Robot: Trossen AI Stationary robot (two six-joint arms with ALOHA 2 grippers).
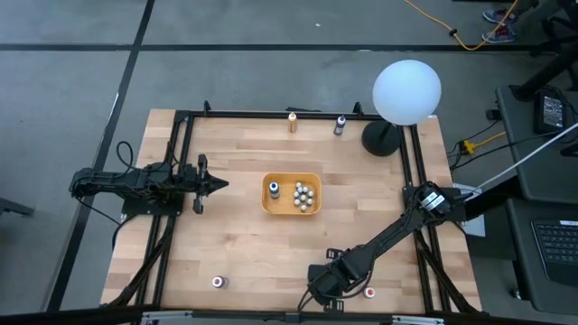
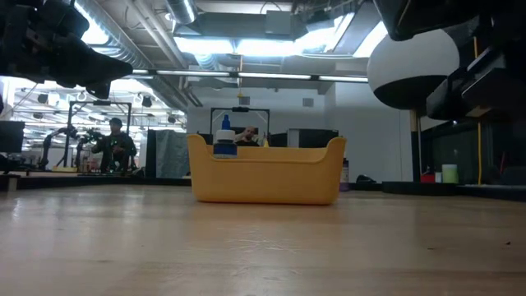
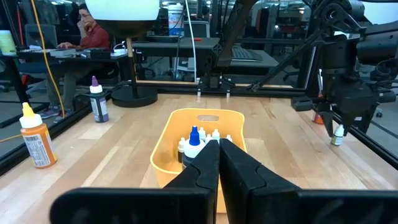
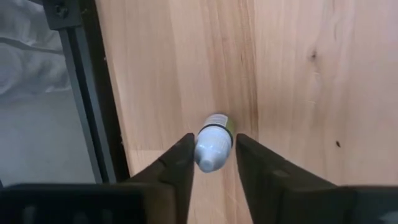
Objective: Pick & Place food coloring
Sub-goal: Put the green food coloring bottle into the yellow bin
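Note:
The food coloring bottles are tiny. Several stand in the orange-yellow tray [image 1: 291,209] at mid-table, one blue-capped [image 3: 194,138] [image 2: 224,140]. One white-capped bottle [image 4: 213,147] sits between the fingers of my right gripper [image 4: 214,152] [image 1: 330,291] at the table's near edge; the high view hides it under the gripper. Single bottles stand near the near edge [image 1: 218,283] [image 1: 369,292]. My left gripper [image 1: 219,185] [image 3: 219,148] is shut and empty, hovering left of the tray and pointing at it. My right gripper is closing on the white-capped bottle, its cap [image 4: 211,155] between the two fingers [image 4: 181,158], coming from above and pointing down. The bottle's body [image 3: 337,135] is below the fingertips. I cannot tell whether its base is on the wood or clear of it.
A big white globe lamp [image 1: 406,90] on a black base [image 1: 382,138] stands at the far right corner. An orange bottle [image 1: 293,122] [image 3: 36,142] and a dark-capped one [image 1: 340,125] [image 3: 97,104] stand along the far edge. Black frame rails [image 4: 93,93] border the table. A person [image 3: 93,34] sits beyond the table.

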